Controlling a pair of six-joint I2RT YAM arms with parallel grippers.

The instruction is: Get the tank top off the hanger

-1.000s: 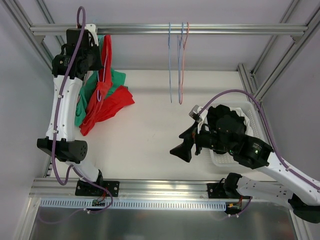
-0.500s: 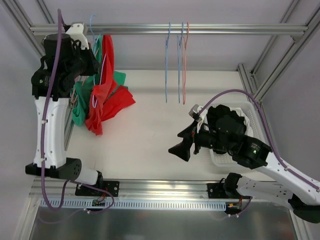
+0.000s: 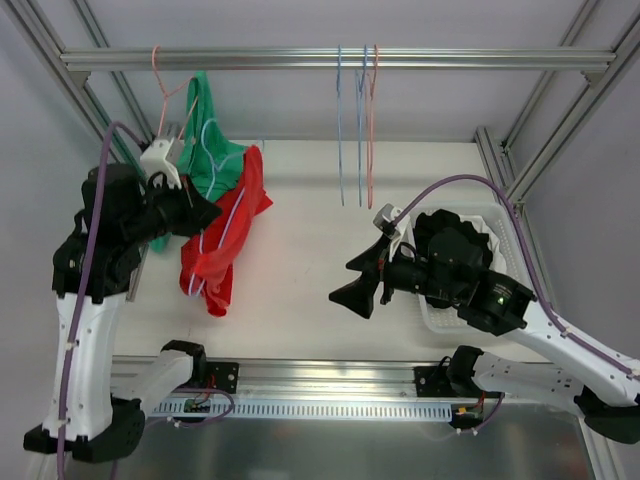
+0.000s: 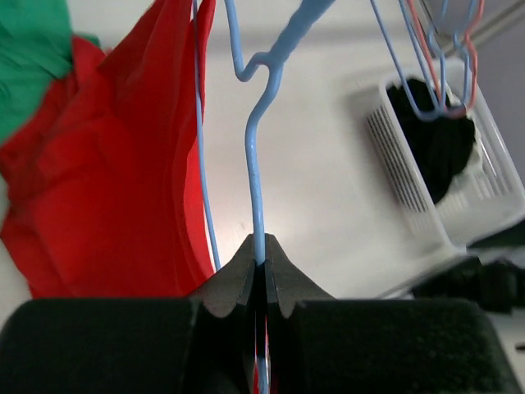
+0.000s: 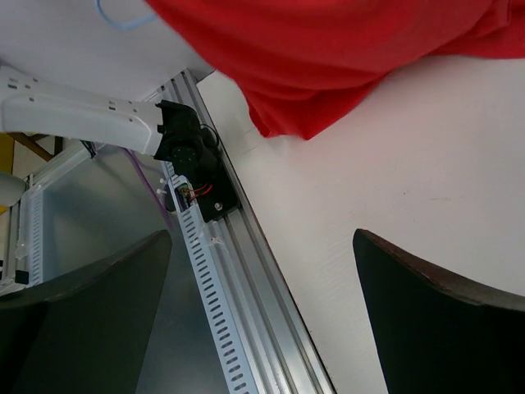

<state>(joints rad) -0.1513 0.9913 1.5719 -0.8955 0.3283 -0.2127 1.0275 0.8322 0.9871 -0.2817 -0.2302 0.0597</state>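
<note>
The red tank top (image 3: 222,250) is still on its blue wire hanger (image 4: 253,180), and hanger and top together are off the rail (image 3: 450,58), held up over the left part of the table (image 3: 300,300). In the overhead view the cloth hangs in a long drape, its long axis running from the left gripper (image 3: 195,212) toward the near edge, with a shoulder still on the hanger at the near end. The left gripper has its jaws pinched tight on the hanger's wire, as the left wrist view shows plainly, with the wire rising straight out from between the closed tips and the red cloth beside it. Just behind the top, a green garment (image 3: 215,150) hangs from a pink hanger on the rail and touches or overlaps the red one, so the two could drag on each other. The right gripper (image 3: 362,282) stands well apart to the right with its jaws spread wide and nothing in them. It faces left toward the cloth, and its own camera sees the red hem above and ahead of its open fingers (image 5: 82,304). Since the left arm is taken up with the hanger, the right arm is likely the one to cross leftward, seize the hanging cloth and pull it down along its length. Farther right sit the empty hangers (image 3: 360,130) and a white basket (image 3: 505,222) of dark clothes.
</note>
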